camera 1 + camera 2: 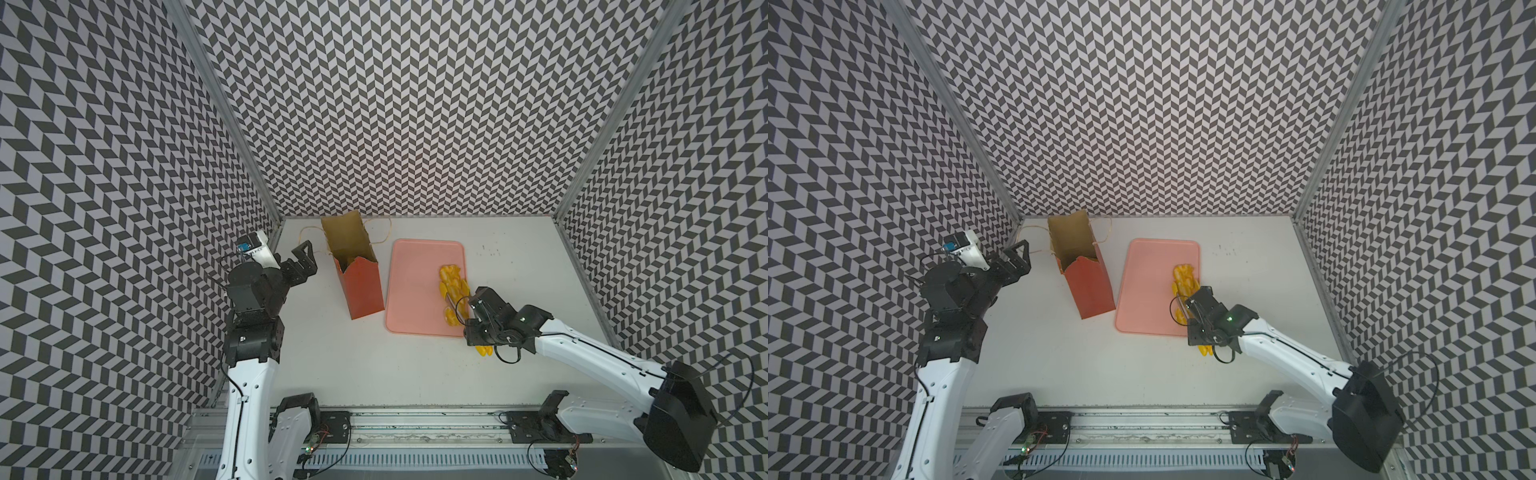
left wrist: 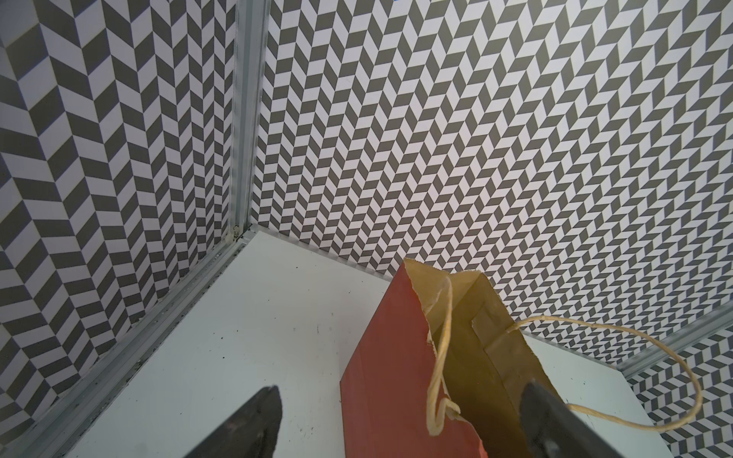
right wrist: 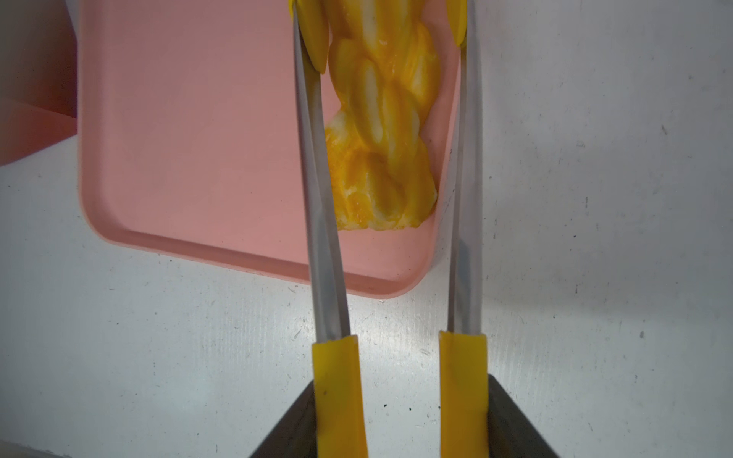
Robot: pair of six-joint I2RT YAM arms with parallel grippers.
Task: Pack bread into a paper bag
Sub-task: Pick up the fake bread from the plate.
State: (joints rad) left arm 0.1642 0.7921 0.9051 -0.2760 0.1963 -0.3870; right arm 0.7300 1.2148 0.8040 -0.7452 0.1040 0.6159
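Straddling the braided loaf (image 3: 384, 131), tongs (image 3: 317, 222) held by right gripper (image 3: 400, 428) seemingly need squeezing next; left gripper (image 1: 301, 264) gapes empty

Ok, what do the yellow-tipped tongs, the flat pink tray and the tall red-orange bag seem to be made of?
Yellow-tipped tongs: grey arms with a brushed sheen, likely steel; tips and grips sleeved in matte yellow, plastic or silicone. Flat pink tray: probably moulded plastic, smooth, rounded rim. Tall red-orange bag: paper, matte outside, brown kraft inside, ragged top edge.
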